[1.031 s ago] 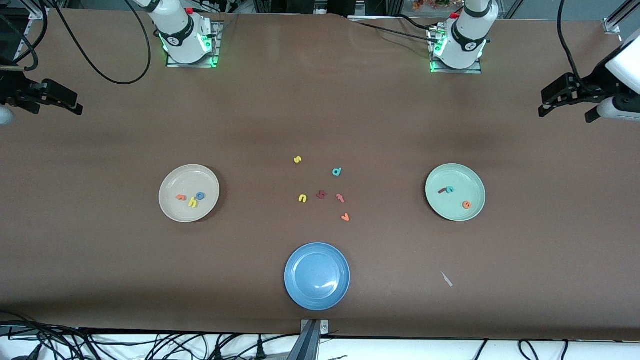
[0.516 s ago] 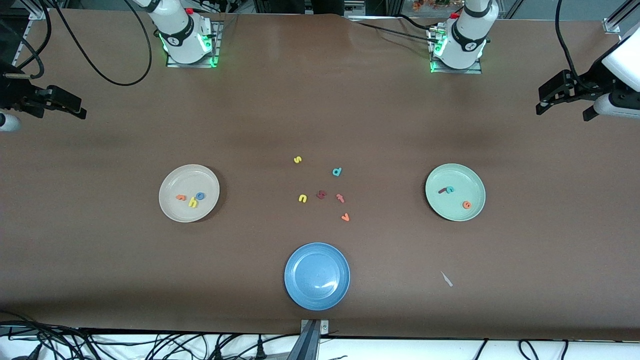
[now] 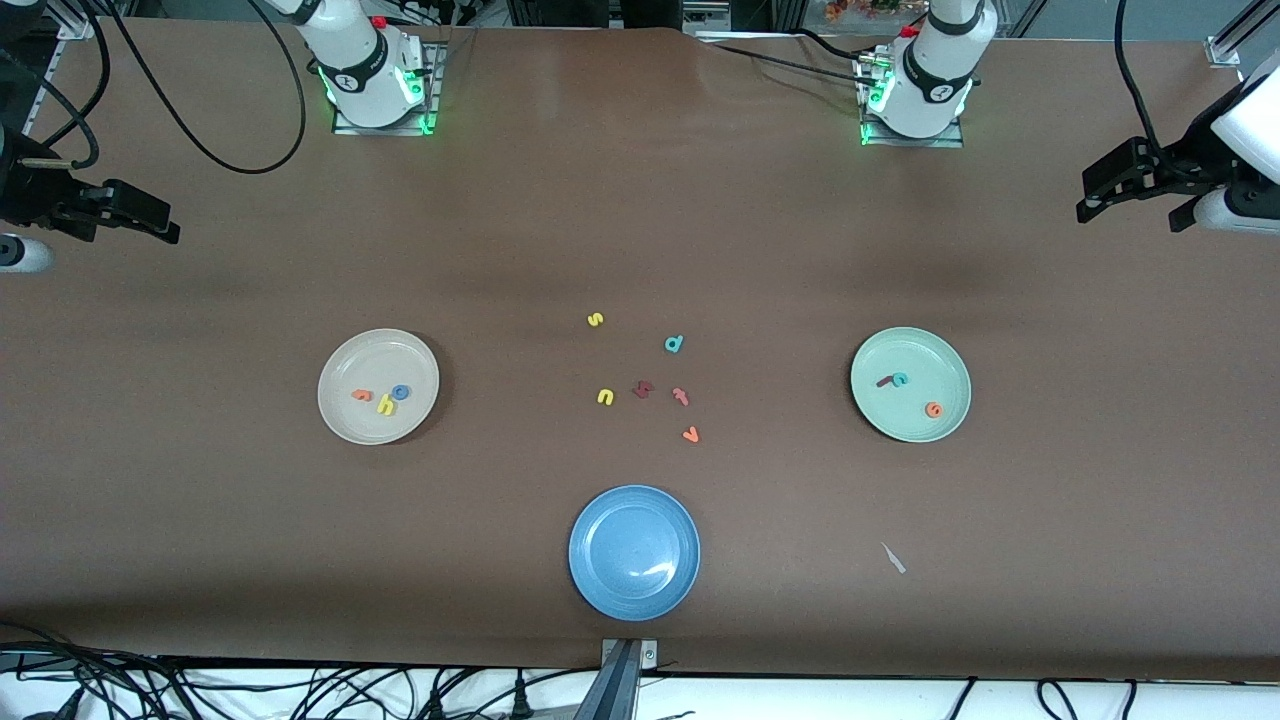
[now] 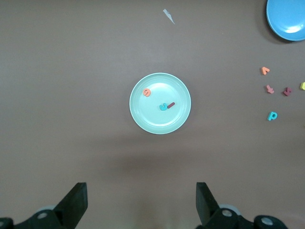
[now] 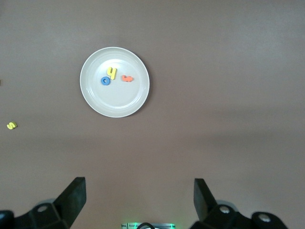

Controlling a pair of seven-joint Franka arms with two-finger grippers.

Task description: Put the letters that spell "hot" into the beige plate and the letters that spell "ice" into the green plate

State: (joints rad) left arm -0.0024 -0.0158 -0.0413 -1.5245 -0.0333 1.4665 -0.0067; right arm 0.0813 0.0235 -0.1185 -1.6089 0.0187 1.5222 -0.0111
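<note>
1. Fingers (image 5: 76,198) of the right gripper (image 3: 130,215) stand spread wide with nothing between them; this gripper hangs in the air over the right arm's end of the table (image 3: 200,520), and the arm waits.
2. At that end of the table sits the beige plate (image 3: 350,425), holding the orange "t" (image 3: 361,395), the yellow "h" (image 3: 386,405) and the blue "o" (image 3: 401,392), the three close together.
3. Loose letters lie in the middle of the table: a yellow "s" (image 3: 595,320), a yellow "n" (image 3: 605,397), a dark red letter (image 3: 643,389), a teal "d" (image 3: 674,344), a pinkish-red letter (image 3: 681,396) and an orange "v" (image 3: 690,435).
4. Nearer the front camera than these lies the blue plate (image 3: 634,552).
5. Toward the left arm's end lies the green plate (image 3: 945,430), holding the dark red "i" (image 3: 885,380) touching the teal "c" (image 3: 900,378), and the orange "e" (image 3: 933,409) a little apart.
6. Over that end hangs the left gripper (image 3: 1120,195), its fingers (image 4: 76,205) also spread wide and holding nothing; this arm waits too.
</note>
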